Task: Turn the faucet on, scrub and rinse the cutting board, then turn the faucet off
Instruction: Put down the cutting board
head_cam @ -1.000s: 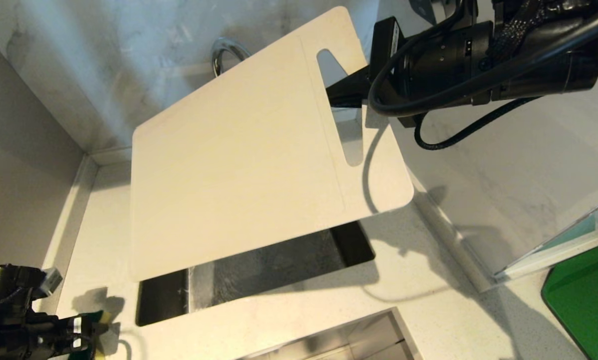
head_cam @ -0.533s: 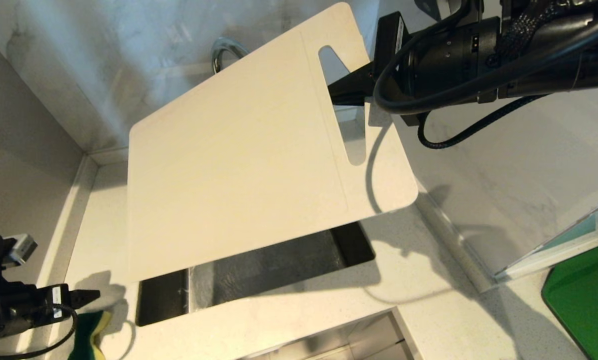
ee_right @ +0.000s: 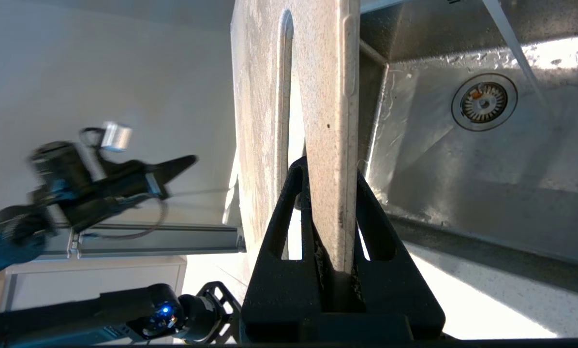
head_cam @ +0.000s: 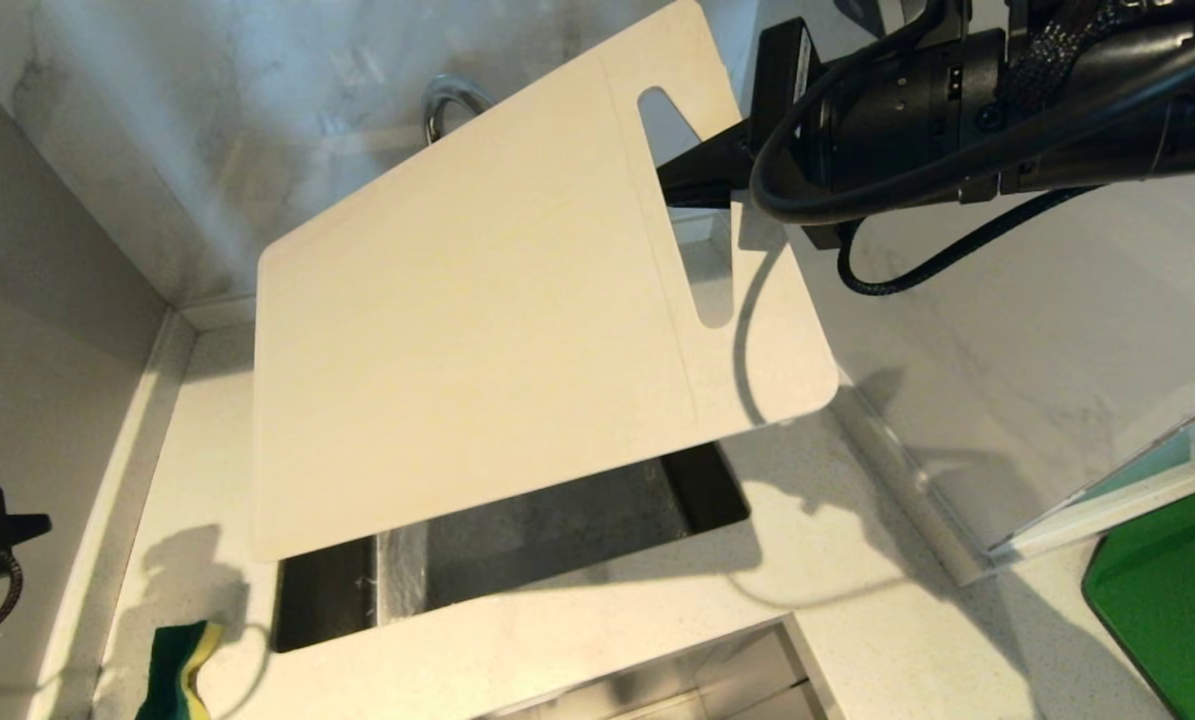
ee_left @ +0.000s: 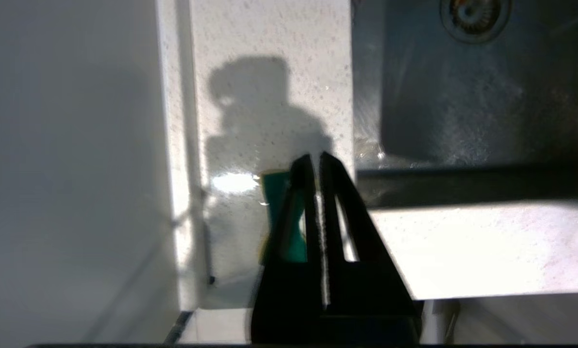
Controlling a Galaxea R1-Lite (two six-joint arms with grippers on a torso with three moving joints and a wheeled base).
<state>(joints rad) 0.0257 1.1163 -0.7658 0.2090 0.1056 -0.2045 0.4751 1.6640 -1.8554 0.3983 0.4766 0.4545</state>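
Item: off-white rectangular cutting board (head_cam: 497,300), slotted handle end, held tilted above the steel sink (head_cam: 557,530).
Right gripper (ee_right: 331,166) clamps the board's edge beside the slot, one finger each face (chrome faucet (head_cam: 447,100) behind). Left gripper (ee_left: 316,159), fingers together, empty, above a green-yellow sponge (head_cam: 179,668) on the counter.
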